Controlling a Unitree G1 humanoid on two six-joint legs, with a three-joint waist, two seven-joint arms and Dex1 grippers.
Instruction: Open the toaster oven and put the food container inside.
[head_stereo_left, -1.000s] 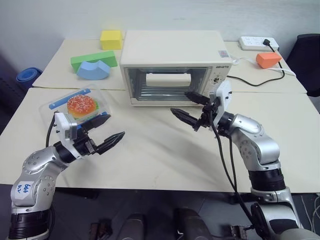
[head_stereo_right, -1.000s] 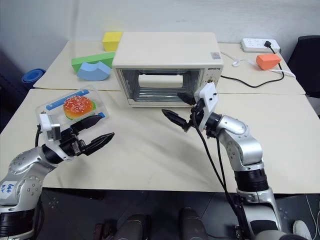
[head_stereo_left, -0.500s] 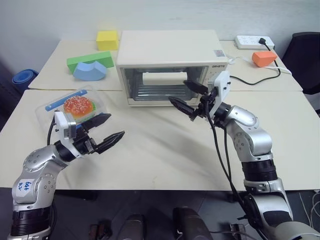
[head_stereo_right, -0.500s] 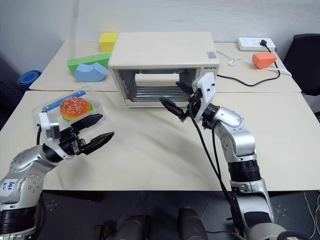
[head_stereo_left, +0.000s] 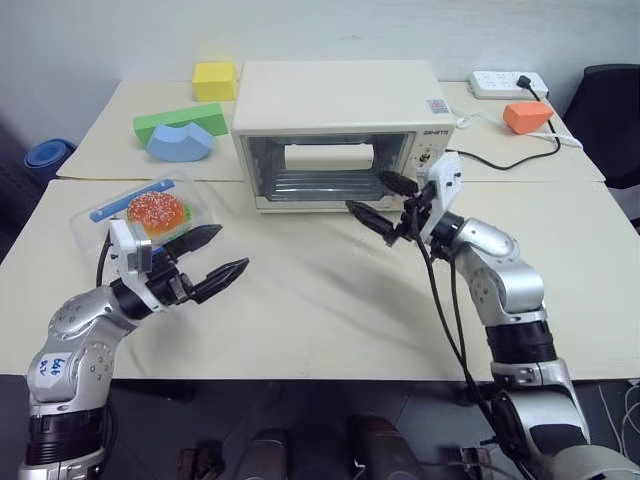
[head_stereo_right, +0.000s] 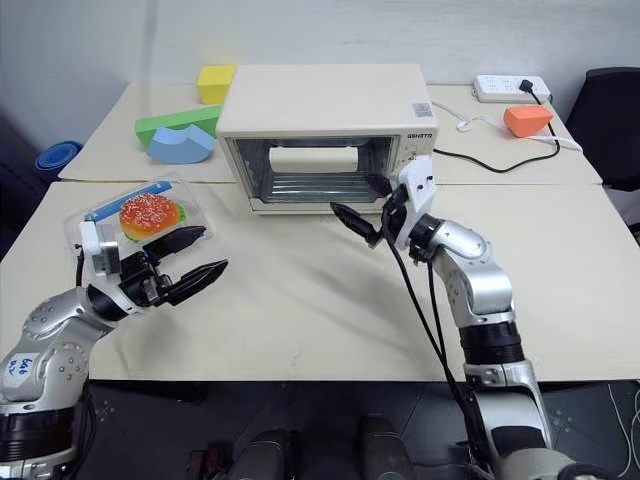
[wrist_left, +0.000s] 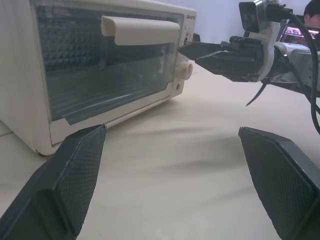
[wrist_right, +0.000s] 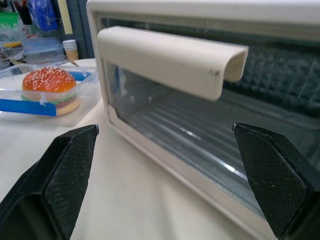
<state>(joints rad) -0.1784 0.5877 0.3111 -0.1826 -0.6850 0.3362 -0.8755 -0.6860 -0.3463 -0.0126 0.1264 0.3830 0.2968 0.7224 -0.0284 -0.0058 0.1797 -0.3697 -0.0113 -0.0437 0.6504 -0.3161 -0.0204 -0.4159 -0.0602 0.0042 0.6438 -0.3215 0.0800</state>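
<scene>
A pale cream counter runs back to a plain wall, with a seam across it. Nearest me, at about eight o'clock, the left hand hangs over the counter with its two black fingers spread and nothing between them. Just past it, toward ten o'clock, the food container sits on the counter with the toy burger inside, not yet lifted. Out at one o'clock the right hand is also spread and empty, pointed at the toaster oven just in front of the glass door and below the cream bar handle, not touching it. The door is shut. So I'd say nothing is done: opening, lifting and loading all remain.
</scene>
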